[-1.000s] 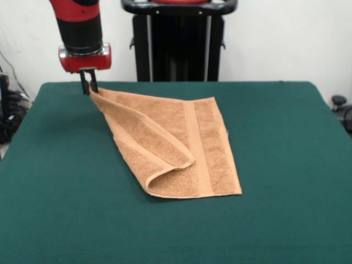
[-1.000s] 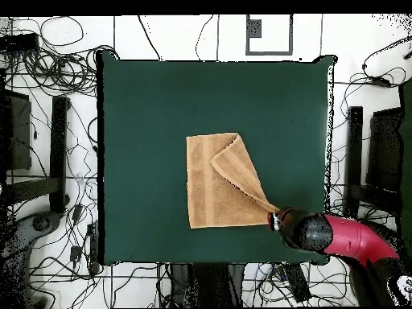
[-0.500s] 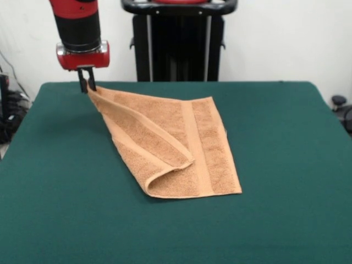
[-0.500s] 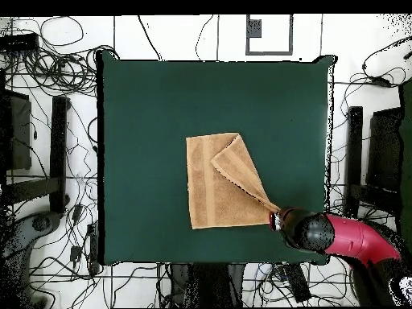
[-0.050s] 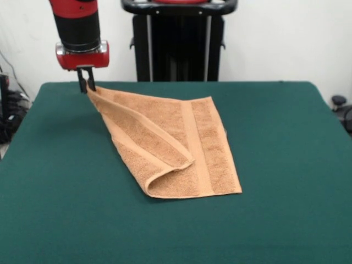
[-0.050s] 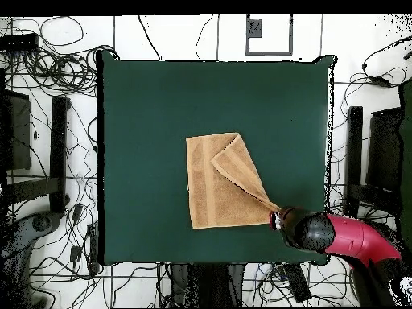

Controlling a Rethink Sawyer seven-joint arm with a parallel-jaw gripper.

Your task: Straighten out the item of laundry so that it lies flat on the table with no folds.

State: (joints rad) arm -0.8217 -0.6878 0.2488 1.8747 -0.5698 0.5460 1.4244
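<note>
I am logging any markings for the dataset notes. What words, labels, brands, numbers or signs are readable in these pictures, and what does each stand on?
None can be read.
Towel: no print shows, and no tag can be made out.
Gripper, shut on a towel corner: red and black housing, no lettering shows.
Table: plain dark green top, no marks.
Black pedestal: no label shows.

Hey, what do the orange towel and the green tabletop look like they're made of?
The towel looks like terry cloth: nubby looped pile, with a flatter woven band running across it. The table top looks like a matte, felt-like fabric covering, with no shine or grain, though what lies beneath is hidden.
</note>
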